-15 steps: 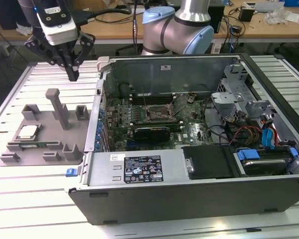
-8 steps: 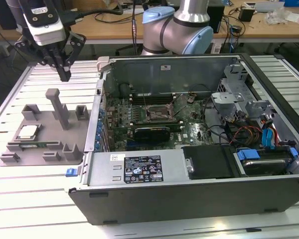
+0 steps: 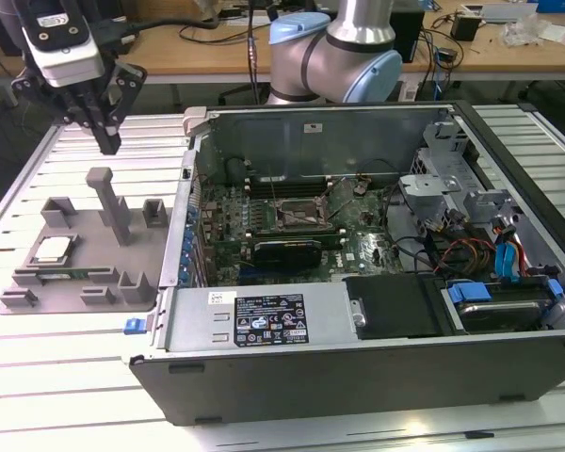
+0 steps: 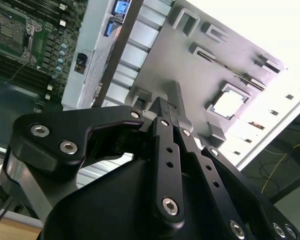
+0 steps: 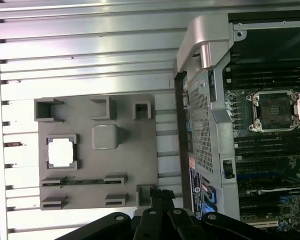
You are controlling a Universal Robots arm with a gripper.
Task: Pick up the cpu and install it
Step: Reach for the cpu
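Exterior view: the black two-fingered gripper (image 3: 108, 139) hangs high above the grey moulded holder tray (image 3: 80, 240) on the slatted metal worktop (image 3: 38, 377). Its fingers are pressed together and hold nothing. The small flat square silver-topped cpu (image 3: 52, 250) lies in its pocket toward the exterior view's left of the tray, well apart from the fingers. I judge the pick not yet begun.

Second wrist view: fingers (image 4: 165, 130) are closed tip to tip, with the cpu (image 4: 227, 103) beyond them, untouched.

First wrist view: the cpu (image 5: 60, 152) sits flat. The dark square metal socket frame (image 5: 275, 110) inside the open grey computer case (image 5: 205, 125) looks empty. My read: a grasp calls for parting the fingers and centring over the cpu first
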